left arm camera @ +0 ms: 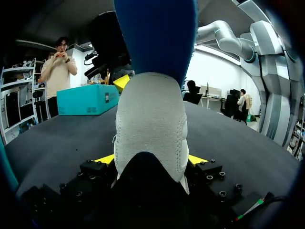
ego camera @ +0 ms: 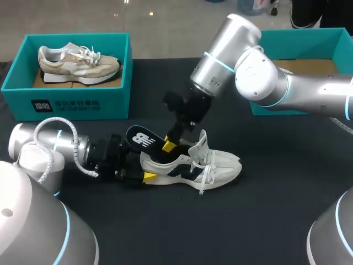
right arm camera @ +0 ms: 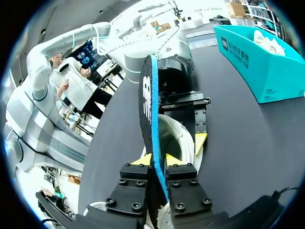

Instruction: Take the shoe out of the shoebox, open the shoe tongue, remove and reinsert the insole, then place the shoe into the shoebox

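Note:
A white shoe (ego camera: 193, 165) with dark side marks lies on its sole mid-table, toe to the right. My left gripper (ego camera: 138, 172) is shut on its heel (left arm camera: 150, 138), one yellow fingertip (left arm camera: 107, 158) on each side. The dark blue insole (ego camera: 142, 138) stands on edge, angled up out of the shoe's opening over the heel. My right gripper (ego camera: 168, 144) comes down from above and is shut on the insole (right arm camera: 148, 109), which sits edge-on between its yellow tips (right arm camera: 158, 160). The shoe's opening (right arm camera: 174, 136) lies just beyond them.
A teal shoebox (ego camera: 69, 102) at the back left holds a beige shoe (ego camera: 77, 63). A second teal box (ego camera: 298, 72) stands at the back right, partly hidden by my right arm. Black tabletop spreads in front of the shoe.

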Action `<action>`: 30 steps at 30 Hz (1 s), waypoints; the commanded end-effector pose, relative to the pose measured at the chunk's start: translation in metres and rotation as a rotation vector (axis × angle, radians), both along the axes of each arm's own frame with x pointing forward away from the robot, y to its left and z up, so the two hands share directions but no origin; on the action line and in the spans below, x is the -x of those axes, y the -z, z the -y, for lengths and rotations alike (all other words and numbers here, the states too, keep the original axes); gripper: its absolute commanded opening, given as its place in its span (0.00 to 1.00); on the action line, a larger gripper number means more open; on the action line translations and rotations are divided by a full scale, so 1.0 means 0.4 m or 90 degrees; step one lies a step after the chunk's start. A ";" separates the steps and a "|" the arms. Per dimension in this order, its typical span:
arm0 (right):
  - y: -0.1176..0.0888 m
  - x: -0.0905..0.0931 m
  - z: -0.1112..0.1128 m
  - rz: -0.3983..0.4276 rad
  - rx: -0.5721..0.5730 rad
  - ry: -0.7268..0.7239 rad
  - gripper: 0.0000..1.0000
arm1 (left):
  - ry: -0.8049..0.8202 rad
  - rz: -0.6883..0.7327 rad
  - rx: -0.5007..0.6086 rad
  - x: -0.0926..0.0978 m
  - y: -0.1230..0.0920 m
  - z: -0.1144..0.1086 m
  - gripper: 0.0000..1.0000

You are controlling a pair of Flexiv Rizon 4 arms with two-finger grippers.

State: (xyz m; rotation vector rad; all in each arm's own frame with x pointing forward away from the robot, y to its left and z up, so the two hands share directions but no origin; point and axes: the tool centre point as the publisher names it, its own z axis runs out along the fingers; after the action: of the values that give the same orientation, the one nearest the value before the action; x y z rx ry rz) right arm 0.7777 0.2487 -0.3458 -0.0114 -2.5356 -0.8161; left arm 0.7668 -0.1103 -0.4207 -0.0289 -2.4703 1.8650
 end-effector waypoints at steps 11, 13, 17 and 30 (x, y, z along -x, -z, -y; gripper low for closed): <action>-0.092 -0.006 -0.024 -0.030 -0.079 0.063 0.00 | 0.000 0.000 -0.001 0.001 0.007 0.000 0.00; -0.110 -0.012 -0.027 -0.027 -0.088 0.081 0.00 | 0.000 0.000 -0.001 0.001 0.007 0.000 0.00; -0.148 -0.027 -0.033 -0.020 -0.108 0.106 0.00 | 0.000 0.000 -0.001 0.001 0.007 0.000 0.00; -0.177 -0.040 -0.039 -0.015 -0.122 0.136 0.00 | 0.000 0.000 -0.001 0.001 0.007 0.000 0.00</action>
State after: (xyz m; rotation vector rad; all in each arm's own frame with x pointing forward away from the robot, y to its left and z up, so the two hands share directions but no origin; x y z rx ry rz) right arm 0.7941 0.2640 -0.2750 -0.2302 -2.4505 -1.1336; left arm 0.7669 -0.1103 -0.4208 -0.0289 -2.4702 1.8651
